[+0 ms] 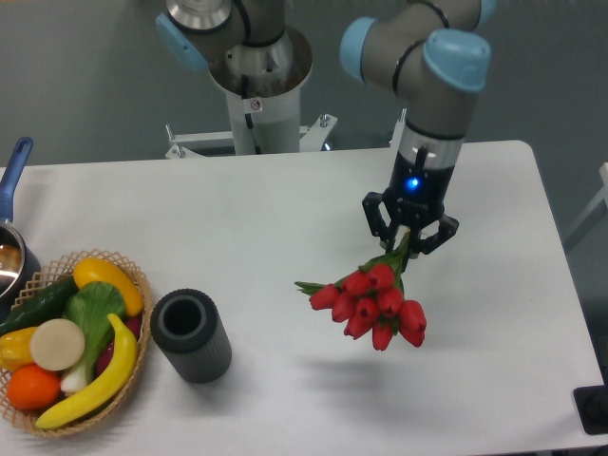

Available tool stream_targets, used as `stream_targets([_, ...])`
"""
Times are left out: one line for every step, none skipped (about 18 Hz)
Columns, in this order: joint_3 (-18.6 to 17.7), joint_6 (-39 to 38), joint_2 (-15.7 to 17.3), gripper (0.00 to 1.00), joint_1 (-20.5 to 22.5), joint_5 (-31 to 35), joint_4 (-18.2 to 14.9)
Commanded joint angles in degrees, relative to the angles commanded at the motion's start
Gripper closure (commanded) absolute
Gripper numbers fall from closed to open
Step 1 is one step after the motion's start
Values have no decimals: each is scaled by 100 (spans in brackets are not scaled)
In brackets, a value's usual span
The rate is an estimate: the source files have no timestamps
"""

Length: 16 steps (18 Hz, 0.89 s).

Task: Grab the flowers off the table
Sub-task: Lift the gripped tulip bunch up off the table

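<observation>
The flowers [372, 304], a bunch of red tulip buds on green stems with a few leaves, hang in the air above the white table [285, 218], casting a faint shadow on it below. My gripper [408, 239] points down over the right half of the table and is shut on the stems just above the buds. The buds droop down and to the left of the fingers. A blue light glows on the wrist above the gripper.
A dark grey cylinder [191, 335] stands at the front left. A wicker basket [132, 275] of fruit and vegetables sits at the left edge, with a blue-handled pot [11, 242] behind it. The robot base [256, 85] rises behind the table's far edge.
</observation>
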Motion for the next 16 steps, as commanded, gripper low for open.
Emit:
stream_targets([9,-9,62,69,9,-97,0])
stream_targets([26,-9,115,69,17,-229,0])
stream_targets([27,-18,167,69,44,-369,0])
stream_targets([27,-53,203,69,113,-484,-9])
stream_targets([35,-96,212,69,201,-572,-9])
stream_targets([53,-123,212,69,263,-660,-9])
stream_targets([62,-123,212,69,290,-739,-9])
stream_targets([70,-141,255,69,316,-783,-9])
stream_targets([70,-184,282,69,360,-801,-9])
stream_targets([70,-202,291,69,395,-845,-9])
stream_targets([70,-202,300,69,404,-872,-9])
stream_targets([70,-202,300,69,430,-881,-9])
stream_targets([88,-211,291,69,457,-898,-9])
stream_targets([114,-211,291,69,483,-959,-9])
stream_targets([123,-220,291,69,492,-1012,-9])
stream_targets([123,-246,291,69,518,-1039,-9])
